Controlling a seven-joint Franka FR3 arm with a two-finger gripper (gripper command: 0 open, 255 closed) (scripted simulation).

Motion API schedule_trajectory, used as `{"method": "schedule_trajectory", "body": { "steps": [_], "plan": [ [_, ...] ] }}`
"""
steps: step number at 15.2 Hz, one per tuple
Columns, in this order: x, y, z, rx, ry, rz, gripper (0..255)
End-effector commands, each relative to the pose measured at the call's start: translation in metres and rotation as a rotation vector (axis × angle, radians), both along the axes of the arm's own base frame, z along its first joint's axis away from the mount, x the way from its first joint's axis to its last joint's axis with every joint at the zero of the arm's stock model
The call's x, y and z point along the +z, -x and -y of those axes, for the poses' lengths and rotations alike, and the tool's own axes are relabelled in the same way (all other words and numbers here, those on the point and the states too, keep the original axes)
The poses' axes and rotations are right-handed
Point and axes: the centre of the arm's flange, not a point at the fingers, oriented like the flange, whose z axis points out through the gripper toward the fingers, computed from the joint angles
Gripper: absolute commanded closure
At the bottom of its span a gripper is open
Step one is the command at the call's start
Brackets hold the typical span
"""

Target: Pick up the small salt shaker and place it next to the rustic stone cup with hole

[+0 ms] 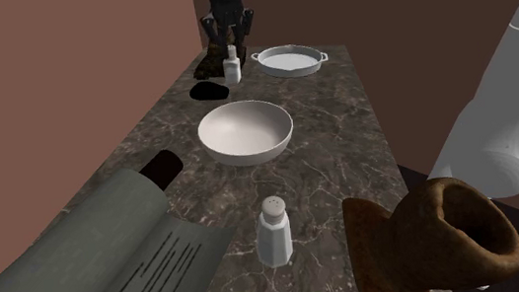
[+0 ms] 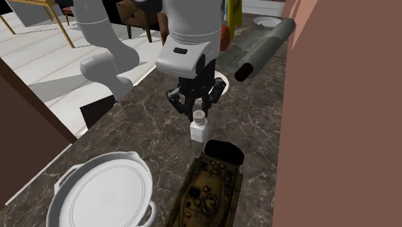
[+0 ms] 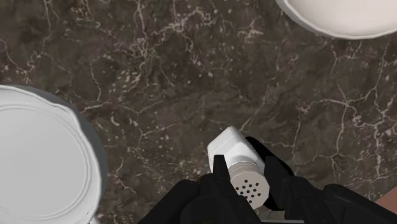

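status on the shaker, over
tool shut on small salt shaker. brown cup at counter's other end. white bowl, taller shaker along the way.

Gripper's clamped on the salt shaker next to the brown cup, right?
No. The gripper is clamped on the salt shaker at the far end of the counter, beside the white handled dish, not by the brown cup. The shoulder view shows it; another shaker stands untouched by the cup.

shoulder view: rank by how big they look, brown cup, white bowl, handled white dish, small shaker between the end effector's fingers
1. brown cup, though nearness to the camera inflates it
2. white bowl
3. handled white dish
4. small shaker in the end effector, far back
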Motion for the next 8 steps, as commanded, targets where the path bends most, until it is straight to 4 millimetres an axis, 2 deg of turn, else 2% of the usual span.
{"method": "schedule_trajectory", "body": {
  "steps": [1, 8],
  "plan": [
    [0.011, 0.001, 0.000, 0.000, 0.000, 0.000, 255],
    [0.048, 0.001, 0.000, 0.000, 0.000, 0.000, 255]
  ]
}}
